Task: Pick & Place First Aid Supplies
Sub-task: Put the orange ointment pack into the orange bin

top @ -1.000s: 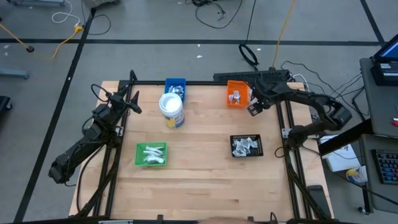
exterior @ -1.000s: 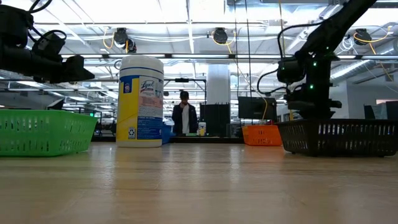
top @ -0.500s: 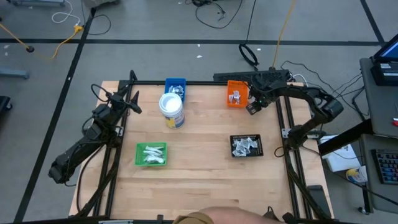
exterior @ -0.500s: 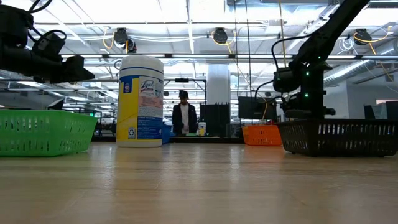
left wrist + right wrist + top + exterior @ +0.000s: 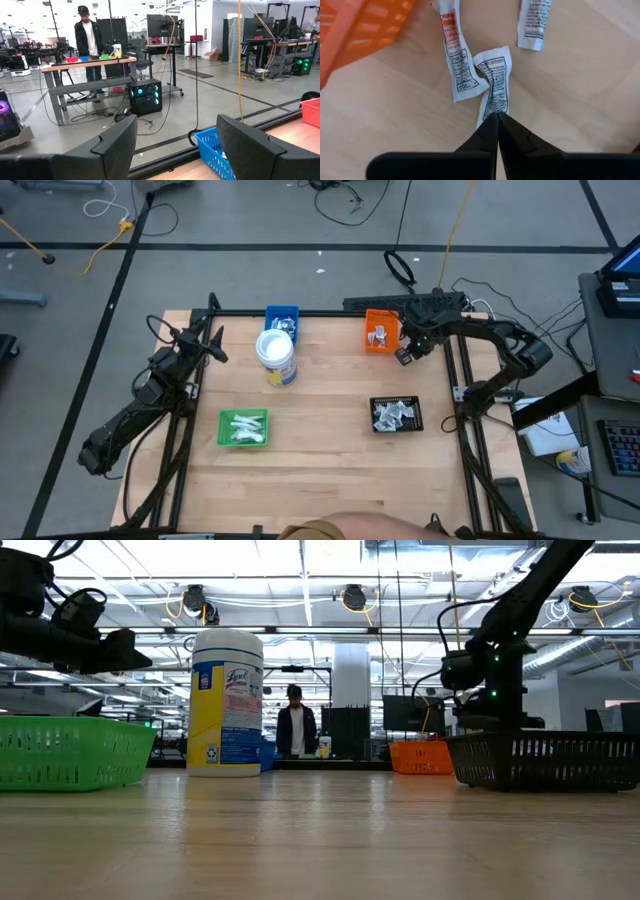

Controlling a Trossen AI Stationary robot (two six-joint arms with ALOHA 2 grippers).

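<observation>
**Right claw pinched on a sachet beside the orange tray**

Over at the far right of the pale wooden table [image 5: 320,470], the right gripper [image 5: 497,119] has its two dark fingers pressed together on the near end of a small white printed sachet [image 5: 495,80]. That sachet lies flat on the wood with its long axis running straight away from the fingertips, a crease bending it slightly partway along. Just beside it lies a second white sachet with an orange-printed end [image 5: 456,60], roughly parallel and tilted a little, its far end reaching the edge of the orange plastic tray [image 5: 360,25]. A third white sachet [image 5: 536,22] lies apart from both, further along the wood.

From above, this gripper sits just beside the orange tray's right edge, and more white packets lie inside that tray. A black mesh basket [image 5: 397,415] nearer the front holds silvery packets, a green basket [image 5: 243,428] holds white wrapped pieces, and a blue tray [image 5: 282,317] stands at the back next to a white cylindrical tub with a blue and yellow label [image 5: 275,356].

At the table's left edge the left gripper [image 5: 177,150] waits, fingers spread apart, holding nothing.
</observation>
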